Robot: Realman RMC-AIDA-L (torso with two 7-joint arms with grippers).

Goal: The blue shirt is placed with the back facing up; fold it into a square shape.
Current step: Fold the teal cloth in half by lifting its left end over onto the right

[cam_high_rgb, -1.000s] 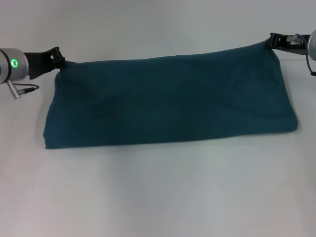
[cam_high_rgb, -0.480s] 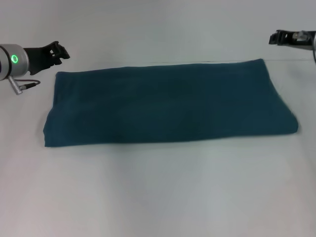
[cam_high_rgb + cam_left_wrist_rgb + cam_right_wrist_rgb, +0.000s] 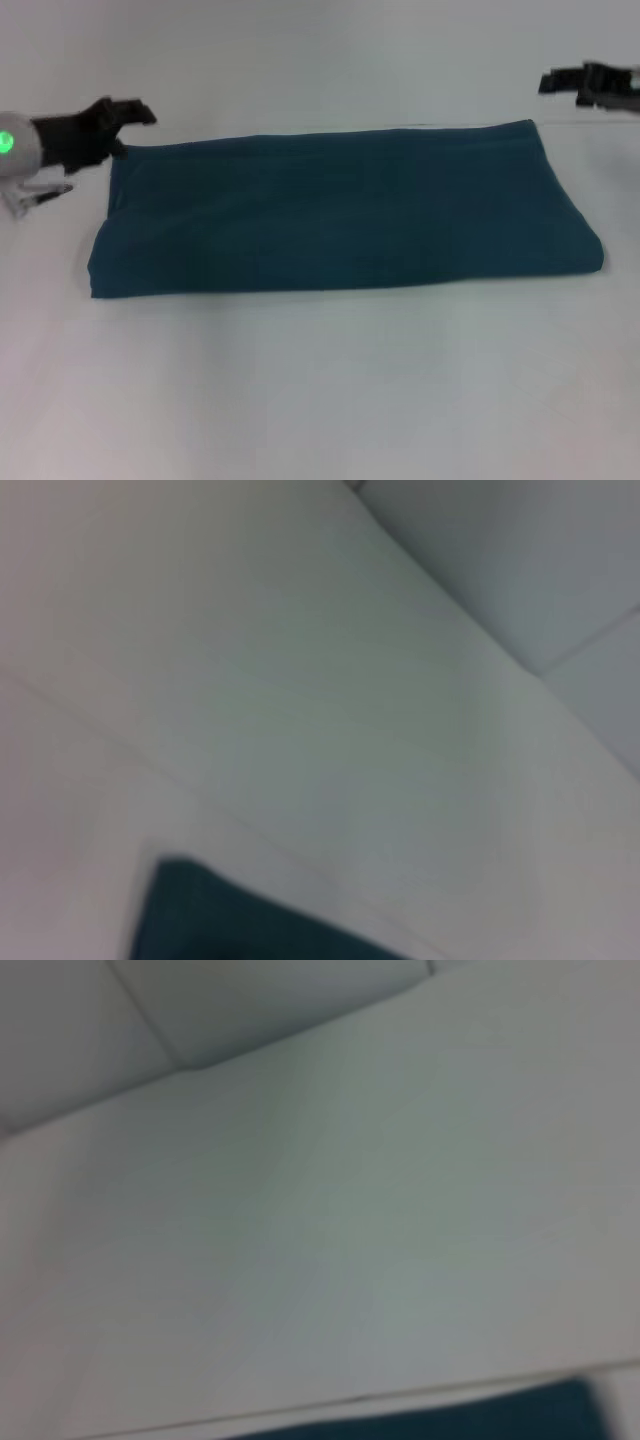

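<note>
Released blue shirt lies flat, left end effector apart beside its corner, right end effector off the shirt beyond its far right corner

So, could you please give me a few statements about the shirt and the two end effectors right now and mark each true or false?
1. The blue shirt lies as a long band on the table. True.
2. The left end effector grips a shirt corner. False: it is open beside the far left corner, holding nothing.
3. The right end effector is off the shirt, beyond its far right corner. True.
4. White letters show on the shirt. False: only plain blue fabric is visible.
5. The shirt is already square. False: it is much wider than deep.
</note>
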